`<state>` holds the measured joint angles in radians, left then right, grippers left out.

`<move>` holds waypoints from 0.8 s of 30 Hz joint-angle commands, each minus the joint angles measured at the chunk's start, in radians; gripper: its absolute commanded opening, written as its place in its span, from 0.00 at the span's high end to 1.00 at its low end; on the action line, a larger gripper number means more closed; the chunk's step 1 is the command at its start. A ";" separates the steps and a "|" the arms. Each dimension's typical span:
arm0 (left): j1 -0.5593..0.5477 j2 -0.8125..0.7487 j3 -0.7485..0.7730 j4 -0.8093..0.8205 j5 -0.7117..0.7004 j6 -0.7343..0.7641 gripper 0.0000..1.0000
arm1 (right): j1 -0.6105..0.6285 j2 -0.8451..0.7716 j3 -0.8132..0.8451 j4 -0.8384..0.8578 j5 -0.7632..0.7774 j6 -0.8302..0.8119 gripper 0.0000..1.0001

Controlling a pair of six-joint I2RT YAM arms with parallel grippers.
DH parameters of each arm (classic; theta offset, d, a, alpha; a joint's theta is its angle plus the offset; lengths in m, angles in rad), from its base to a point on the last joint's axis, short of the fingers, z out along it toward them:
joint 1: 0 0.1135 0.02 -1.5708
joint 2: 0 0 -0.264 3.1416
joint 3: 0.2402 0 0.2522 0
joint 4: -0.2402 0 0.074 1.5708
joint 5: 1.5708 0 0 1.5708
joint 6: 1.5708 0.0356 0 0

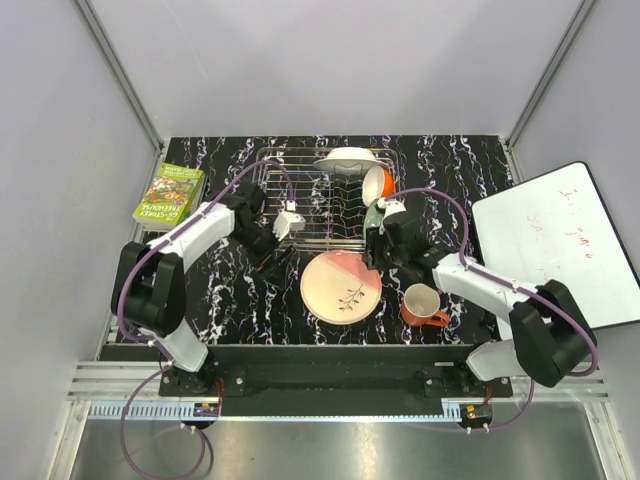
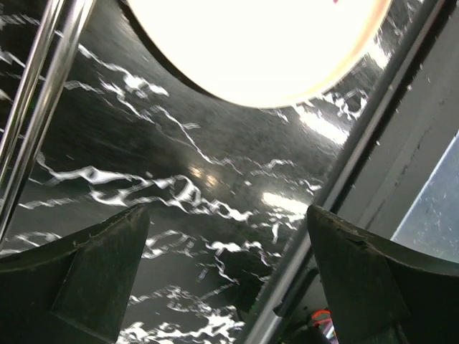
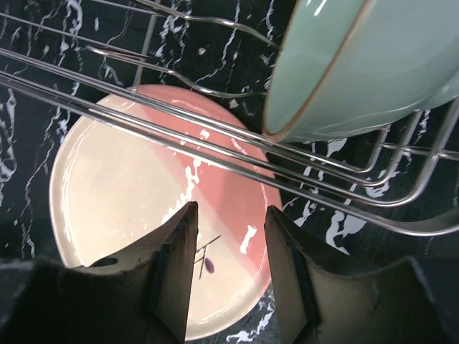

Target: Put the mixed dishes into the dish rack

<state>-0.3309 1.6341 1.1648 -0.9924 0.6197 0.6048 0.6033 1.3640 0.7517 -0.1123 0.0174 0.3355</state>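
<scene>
peach-pink twig plate [image 1: 342, 287], pale green bowl [image 3: 358, 64], orange mug [image 1: 425, 303]

Two plates: white plate [image 1: 349, 160], peach-pink plate [image 1: 335, 285]. Two bowls: orange bowl [image 1: 380, 185], pale green bowl [image 1: 372, 216]. One mug [image 1: 423, 303]. One dish rack [image 1: 325, 200]. One book [image 1: 168, 195].

Ahead of the left gripper [image 2: 226, 215], the peach-pink plate [image 2: 258, 43] runs off the top edge, glared so white that its motif cannot be told, while ahead of the right gripper [image 3: 229, 215] the pale green bowl [image 3: 358, 64] is cut off above and rightward, and its fingers [image 3: 176, 265] cover part of the twig.
</scene>
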 commanded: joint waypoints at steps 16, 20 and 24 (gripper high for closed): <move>0.020 0.053 -0.026 0.098 -0.034 0.036 0.01 | -0.062 0.106 0.101 0.036 0.159 0.039 0.45; 0.020 0.021 -0.068 0.080 -0.026 0.059 0.01 | -0.091 0.107 0.116 0.037 0.148 0.043 0.45; 0.009 0.004 -0.073 0.067 0.006 0.052 0.01 | -0.115 0.150 0.173 0.037 0.125 0.045 0.45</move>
<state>-0.3153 1.7000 1.0893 -0.9234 0.5941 0.6342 0.5205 1.4788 0.8448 -0.1165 0.1383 0.3656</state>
